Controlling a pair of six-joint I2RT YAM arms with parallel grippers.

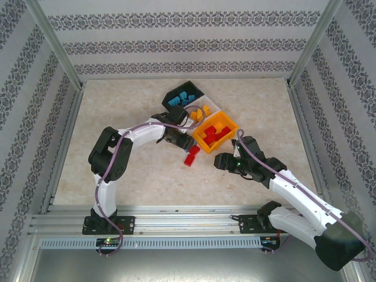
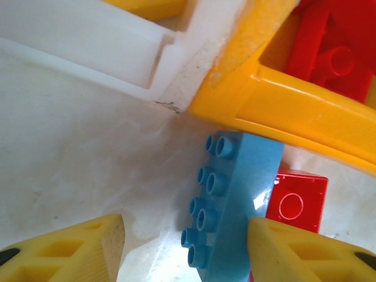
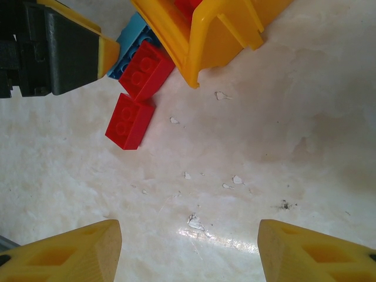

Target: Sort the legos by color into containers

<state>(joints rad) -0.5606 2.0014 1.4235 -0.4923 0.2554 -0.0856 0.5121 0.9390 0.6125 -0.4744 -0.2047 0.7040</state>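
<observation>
Left gripper (image 2: 187,244) jaws apart, gripping nothing. Blue lego (image 2: 241,188) on edge between its fingers, against one, clear of the other. Red lego (image 2: 296,202) just beyond it; orange bin (image 2: 305,111) directly ahead. Right gripper (image 3: 188,247) spread over bare table (image 3: 264,164), empty.

— Left arm (image 1: 106,191) and right arm (image 1: 299,194): white links, black joints?
— Yes. Purple-grey cable (image 1: 138,129) looped along each. Yellow wedge fingers (image 2: 70,252), hollow cut-outs, black housing behind. Black base plates (image 1: 108,224) below.
</observation>
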